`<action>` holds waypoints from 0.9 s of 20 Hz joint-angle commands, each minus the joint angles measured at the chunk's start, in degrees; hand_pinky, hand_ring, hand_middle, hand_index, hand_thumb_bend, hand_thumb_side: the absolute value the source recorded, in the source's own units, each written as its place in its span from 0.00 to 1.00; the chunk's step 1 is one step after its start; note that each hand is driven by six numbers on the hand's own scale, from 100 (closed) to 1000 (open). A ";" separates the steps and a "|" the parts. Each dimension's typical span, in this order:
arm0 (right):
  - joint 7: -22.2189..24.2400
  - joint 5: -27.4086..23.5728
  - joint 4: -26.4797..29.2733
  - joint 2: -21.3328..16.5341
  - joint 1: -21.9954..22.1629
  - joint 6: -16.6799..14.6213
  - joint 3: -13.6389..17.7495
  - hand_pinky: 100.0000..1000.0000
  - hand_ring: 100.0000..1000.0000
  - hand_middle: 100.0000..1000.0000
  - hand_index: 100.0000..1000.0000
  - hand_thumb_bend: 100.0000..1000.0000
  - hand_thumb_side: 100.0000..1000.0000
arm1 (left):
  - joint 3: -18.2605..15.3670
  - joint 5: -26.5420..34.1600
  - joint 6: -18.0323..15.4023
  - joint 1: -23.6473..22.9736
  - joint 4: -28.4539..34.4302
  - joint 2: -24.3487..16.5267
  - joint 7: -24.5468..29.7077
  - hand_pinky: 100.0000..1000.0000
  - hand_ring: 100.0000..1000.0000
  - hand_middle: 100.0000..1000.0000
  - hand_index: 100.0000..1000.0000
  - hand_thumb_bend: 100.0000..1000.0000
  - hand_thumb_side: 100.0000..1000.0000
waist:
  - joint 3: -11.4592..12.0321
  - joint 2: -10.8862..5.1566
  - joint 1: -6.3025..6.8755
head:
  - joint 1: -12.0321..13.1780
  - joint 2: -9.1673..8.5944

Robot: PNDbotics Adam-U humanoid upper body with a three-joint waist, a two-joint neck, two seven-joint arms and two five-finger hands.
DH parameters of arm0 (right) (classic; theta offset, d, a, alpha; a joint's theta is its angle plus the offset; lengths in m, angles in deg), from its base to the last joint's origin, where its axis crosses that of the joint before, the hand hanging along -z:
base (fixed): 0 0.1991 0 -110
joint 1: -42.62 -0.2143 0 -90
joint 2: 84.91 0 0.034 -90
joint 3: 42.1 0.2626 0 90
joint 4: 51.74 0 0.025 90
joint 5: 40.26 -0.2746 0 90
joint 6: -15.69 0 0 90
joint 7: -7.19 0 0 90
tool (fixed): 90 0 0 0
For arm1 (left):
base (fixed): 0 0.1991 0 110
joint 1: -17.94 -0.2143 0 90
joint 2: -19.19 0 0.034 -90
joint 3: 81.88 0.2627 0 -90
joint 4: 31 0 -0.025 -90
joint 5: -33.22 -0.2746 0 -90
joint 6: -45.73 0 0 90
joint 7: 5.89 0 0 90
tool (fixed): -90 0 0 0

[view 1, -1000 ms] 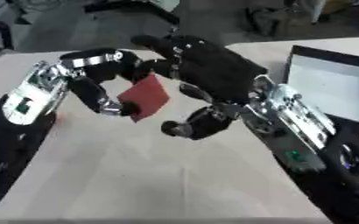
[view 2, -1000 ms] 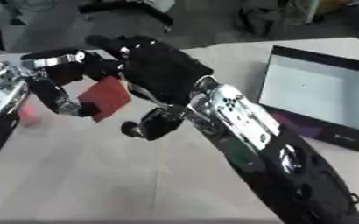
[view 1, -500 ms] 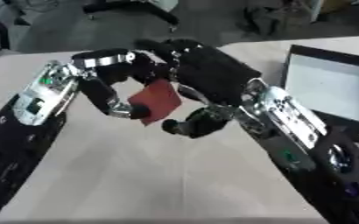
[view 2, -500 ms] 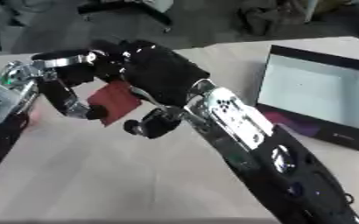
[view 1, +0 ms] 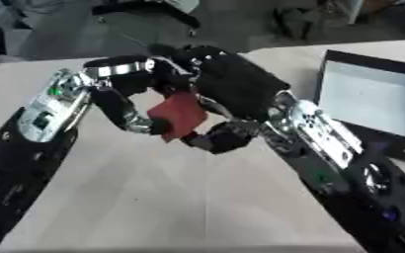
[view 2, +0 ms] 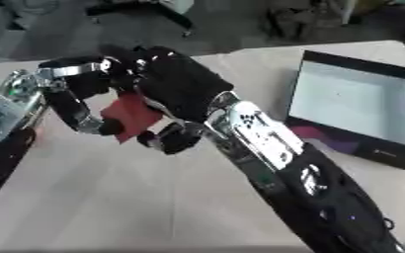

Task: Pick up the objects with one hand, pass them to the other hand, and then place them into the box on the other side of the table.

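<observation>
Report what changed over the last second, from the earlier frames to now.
The red object shifted slightly rightward between the left hand and right hand, which closed in around it. Who grips it is unclear. The box stayed at the table's right.

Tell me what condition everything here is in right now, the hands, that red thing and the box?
Red object: tilted, held up off the table between the two hands.
Left hand: fingers curled round the red object's left edge.
Right hand: closed over the red object from the right, thumb beneath it.
Box: open, no lid on it, pale inside with nothing showing in it, on the table's right side.
</observation>
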 commanded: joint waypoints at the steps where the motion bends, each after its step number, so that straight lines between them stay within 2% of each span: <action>1: -2.98 -1.52 1.02 -0.07 -0.88 0.76 0.68 0.80 0.86 1.00 0.27 0.31 0.04 | -0.66 -0.35 -0.08 1.08 0.53 -1.02 -0.05 0.46 0.42 0.41 0.54 0.17 0.22 | 0.02 -0.60 -0.02 | -0.06 -0.13; 2: -3.78 -1.85 0.83 -0.13 -0.83 0.90 0.63 0.79 0.86 1.00 0.26 0.32 0.03 | -0.77 -0.55 -0.21 1.02 0.35 -1.10 -0.05 0.47 0.42 0.42 0.55 0.21 0.24 | 0.02 -0.60 -0.02 | -0.07 -0.13; 7: -5.89 -2.70 -0.38 -0.23 -0.69 0.87 0.34 0.79 0.86 1.00 0.25 0.33 0.03 | -1.32 -2.12 -1.32 0.74 -1.23 -1.47 -0.05 0.49 0.45 0.46 0.60 0.28 0.34 | -0.09 -0.62 -0.03 | -0.17 -0.13; 13: -6.45 -2.57 -0.64 -0.26 -0.59 0.49 0.19 0.80 0.86 1.00 0.25 0.33 0.03 | -2.56 -3.69 -3.50 0.69 -4.21 -1.84 -0.05 0.51 0.48 0.50 0.64 0.47 0.48 | -0.27 -0.67 -0.05 | -0.52 -0.13; 18: -6.11 -1.85 0.15 -0.25 -0.60 -0.12 0.15 0.81 0.87 1.00 0.25 0.32 0.04 | -4.55 -4.44 -4.82 1.01 -7.85 -1.95 -0.05 0.52 0.50 0.52 0.66 0.56 0.53 | -0.29 -0.72 -0.13 | -0.80 -0.13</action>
